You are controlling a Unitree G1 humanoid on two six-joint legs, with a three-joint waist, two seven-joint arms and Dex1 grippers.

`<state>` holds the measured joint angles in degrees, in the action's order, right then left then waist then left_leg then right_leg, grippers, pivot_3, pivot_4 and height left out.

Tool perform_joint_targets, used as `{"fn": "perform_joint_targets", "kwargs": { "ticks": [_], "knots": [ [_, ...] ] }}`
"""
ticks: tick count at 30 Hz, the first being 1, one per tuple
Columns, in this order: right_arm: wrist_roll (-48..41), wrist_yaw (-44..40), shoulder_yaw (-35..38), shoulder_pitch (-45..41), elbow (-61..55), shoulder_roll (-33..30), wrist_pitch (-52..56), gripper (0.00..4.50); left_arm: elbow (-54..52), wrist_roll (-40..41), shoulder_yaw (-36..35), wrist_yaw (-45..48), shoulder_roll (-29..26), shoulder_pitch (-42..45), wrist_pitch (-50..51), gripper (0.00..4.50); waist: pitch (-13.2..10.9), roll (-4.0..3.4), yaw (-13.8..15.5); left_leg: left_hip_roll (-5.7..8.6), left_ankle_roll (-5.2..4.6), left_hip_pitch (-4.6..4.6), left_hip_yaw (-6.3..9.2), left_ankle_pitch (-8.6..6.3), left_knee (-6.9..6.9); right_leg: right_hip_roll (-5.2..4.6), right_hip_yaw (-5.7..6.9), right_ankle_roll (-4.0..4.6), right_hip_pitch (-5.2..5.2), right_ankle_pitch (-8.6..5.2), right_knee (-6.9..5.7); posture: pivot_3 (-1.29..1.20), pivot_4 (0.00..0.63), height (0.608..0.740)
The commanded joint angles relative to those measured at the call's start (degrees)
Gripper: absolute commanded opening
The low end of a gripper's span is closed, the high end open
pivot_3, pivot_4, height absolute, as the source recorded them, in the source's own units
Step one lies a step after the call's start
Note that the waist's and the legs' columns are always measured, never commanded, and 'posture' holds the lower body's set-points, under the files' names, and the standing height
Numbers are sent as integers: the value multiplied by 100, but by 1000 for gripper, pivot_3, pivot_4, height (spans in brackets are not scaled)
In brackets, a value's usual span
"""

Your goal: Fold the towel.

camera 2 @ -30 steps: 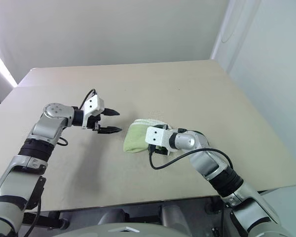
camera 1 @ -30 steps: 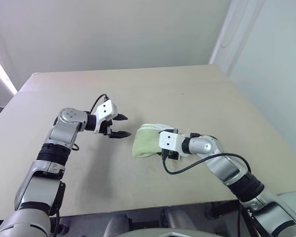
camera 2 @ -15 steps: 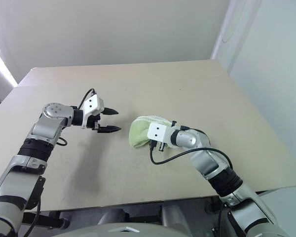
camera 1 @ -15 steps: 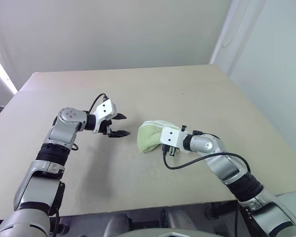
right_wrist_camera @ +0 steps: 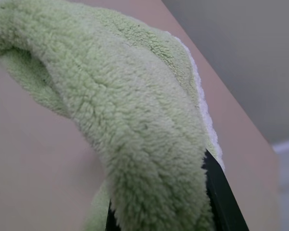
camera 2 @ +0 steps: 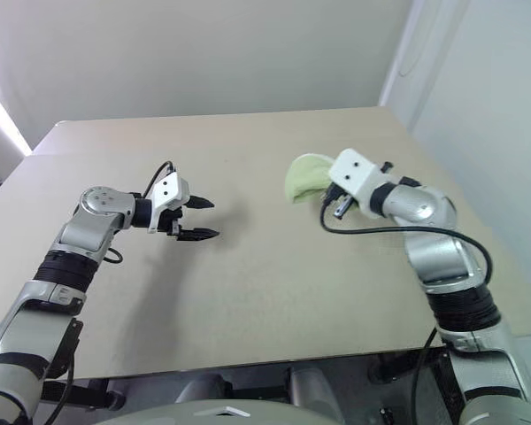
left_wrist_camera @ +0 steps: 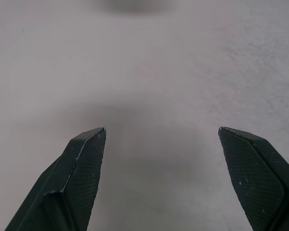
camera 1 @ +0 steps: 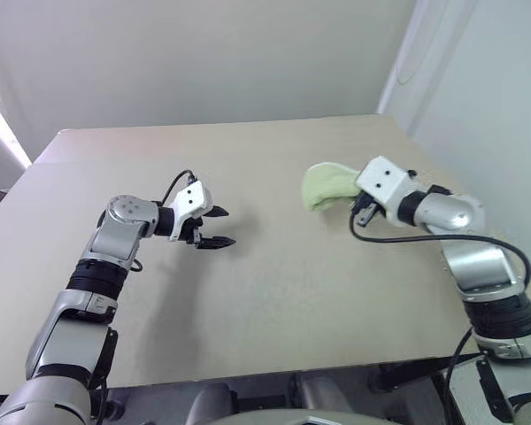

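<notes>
The towel (camera 1: 326, 183) is a light green terry cloth bunched into a hanging lump above the right part of the table, off its surface. My right gripper (camera 1: 354, 197) is shut on the towel. In the right wrist view the cloth (right_wrist_camera: 125, 110) drapes over the fingers, with one black finger (right_wrist_camera: 222, 195) poking out beneath it and white trim along one edge. My left gripper (camera 1: 214, 227) hovers low over the table's left middle, pointing right, and is open. Its two fingers (left_wrist_camera: 82, 168) stand wide apart with bare tabletop between them.
The beige table (camera 1: 274, 292) spreads under both arms, its far edge near the pale wall and its right edge close to a white wall corner (camera 1: 398, 62). A black cable (camera 1: 398, 237) loops from my right wrist.
My right gripper closed on the towel and carried it up off the table, to the right and farther away. The left arm kept still, open.
</notes>
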<state>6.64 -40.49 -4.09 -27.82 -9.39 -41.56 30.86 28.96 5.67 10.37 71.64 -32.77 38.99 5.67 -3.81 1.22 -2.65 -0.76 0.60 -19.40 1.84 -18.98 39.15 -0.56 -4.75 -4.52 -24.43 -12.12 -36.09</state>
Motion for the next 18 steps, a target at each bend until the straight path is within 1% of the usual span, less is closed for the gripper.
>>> {"fn": "perform_joint_targets", "kwargs": {
  "ticks": [1, 3, 8, 12, 13, 14, 18],
  "knots": [
    [55, 100, 146, 223, 269, -153, -252, 174, -216, 12, -36, -36, 15, 82, -27, 3966, 1, 1, 7, 0, 0, 0, 0, 0, 0, 0, 0, 0, 0, 0, 0, 0, 0, 712],
    [201, 166, -100, 587, 398, -153, -485, 174, -232, -17, -15, -37, 16, 64, -61, 3966, 1, 2, 10, -1, 0, 0, 2, 0, -2, 1, 1, 0, 0, -1, 0, 0, 0, 712],
    [304, 516, -372, 1160, 688, 357, -490, 174, -276, -15, -23, -39, 5, 46, -43, 3966, -1, -1, -24, 0, 0, 0, -5, 0, -3, 1, -7, -2, 0, -1, -2, 0, 0, 712],
    [463, 605, -538, 1399, 847, 378, -616, 174, -342, -2, -38, -36, -20, 28, -5, 3966, 2, 2, -16, 1, 0, 4, -6, 0, 2, 1, -9, -3, 3, 0, -5, 0, 0, 712],
    [460, 598, -517, 1416, 844, 374, -632, 742, -350, -4, -38, -35, -26, 24, -1, 3966, 2, 2, -7, 1, 0, 5, -5, 0, 2, 1, -8, -3, 6, 0, -5, 0, 0, 712],
    [449, 581, -477, 1426, 843, 348, -651, 915, -355, -8, -38, -37, -30, 19, 1, 3966, 2, 2, -3, 1, 0, 5, -5, 0, 2, 1, -8, -3, 6, -1, -5, 0, 0, 712],
    [388, 447, -276, 1451, 793, 84, -713, 2143, -390, -2, -47, -52, -37, -5, 30, 3966, 2, 2, 7, 1, 0, 4, -5, 0, 2, 1, -7, -3, 6, -1, -3, 0, 0, 712]
  ]
}}
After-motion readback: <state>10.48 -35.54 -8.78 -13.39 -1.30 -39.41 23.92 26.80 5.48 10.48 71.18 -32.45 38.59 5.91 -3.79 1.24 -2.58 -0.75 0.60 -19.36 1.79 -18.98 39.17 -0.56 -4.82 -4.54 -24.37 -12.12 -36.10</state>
